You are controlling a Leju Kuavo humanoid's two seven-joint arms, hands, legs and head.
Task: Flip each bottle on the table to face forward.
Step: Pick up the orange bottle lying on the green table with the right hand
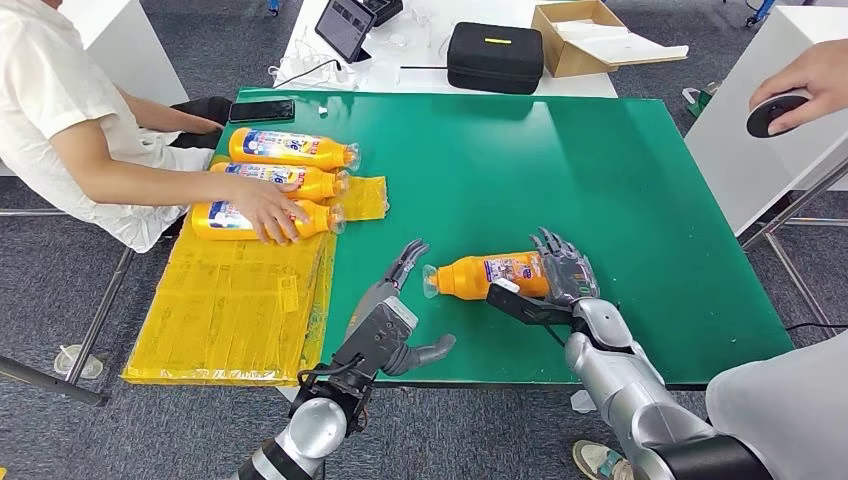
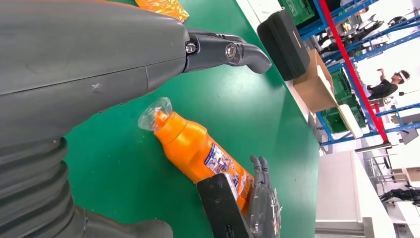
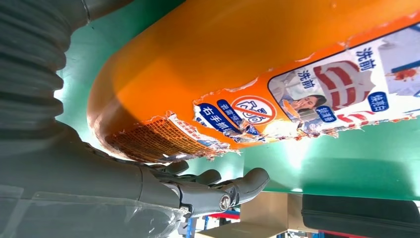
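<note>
At the orange bottle (image 1: 487, 274) lying near the green table's (image 1: 620, 180) front edge, my right hand (image 1: 560, 275) is open at its base; left hand (image 1: 395, 325) hovers beside, fingers spread. Next I'd roll it label-forward.

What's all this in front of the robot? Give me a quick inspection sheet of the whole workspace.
Surface: green table, yellow sheet over its left edge.
Job's things: orange bottle lying on its side near the robot; three bottles lying on the yellow sheet, a person's hand on the nearest.
Clutter: phone at the table's far corner.
Hands: right hand open at the bottle's base; left hand open, holding nothing.
Cables: white cables on the far white table.
Surroundings: black case, cardboard box, tablet.
</note>
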